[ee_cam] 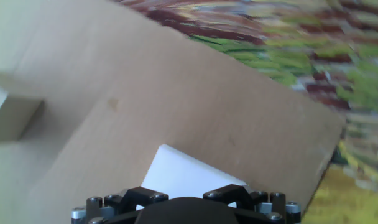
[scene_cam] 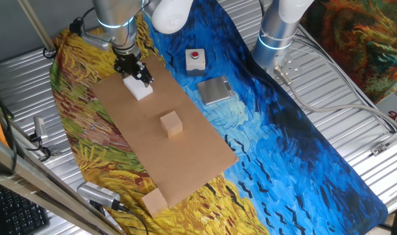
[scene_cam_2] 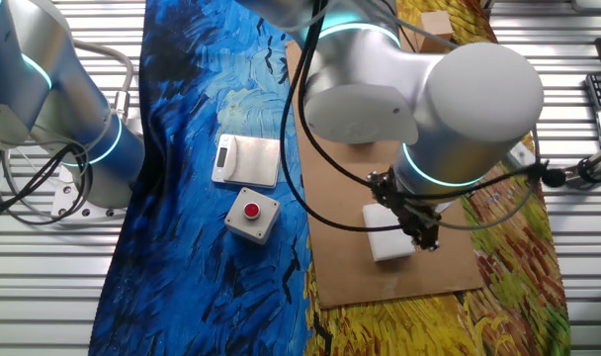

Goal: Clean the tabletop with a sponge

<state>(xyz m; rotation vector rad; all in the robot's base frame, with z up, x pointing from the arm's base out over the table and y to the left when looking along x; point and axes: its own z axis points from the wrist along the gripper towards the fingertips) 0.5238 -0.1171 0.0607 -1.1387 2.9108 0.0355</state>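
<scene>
A blue-and-yellow painted cloth (scene_cam: 296, 130) covers a ribbed metal table (scene_cam: 355, 111). At frame centre sits a tan wooden cube (scene_cam: 172, 123); a second tan block (scene_cam: 154, 202) lies at lower left. Upper centre, a white box with a red button (scene_cam: 195, 59) sits near a flat silver scale (scene_cam: 215, 90).

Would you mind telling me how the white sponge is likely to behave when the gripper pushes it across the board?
The sponge looks like foam, so probably light and compressible. It lies flat on the tabletop, so likelier to slide than roll.
</scene>
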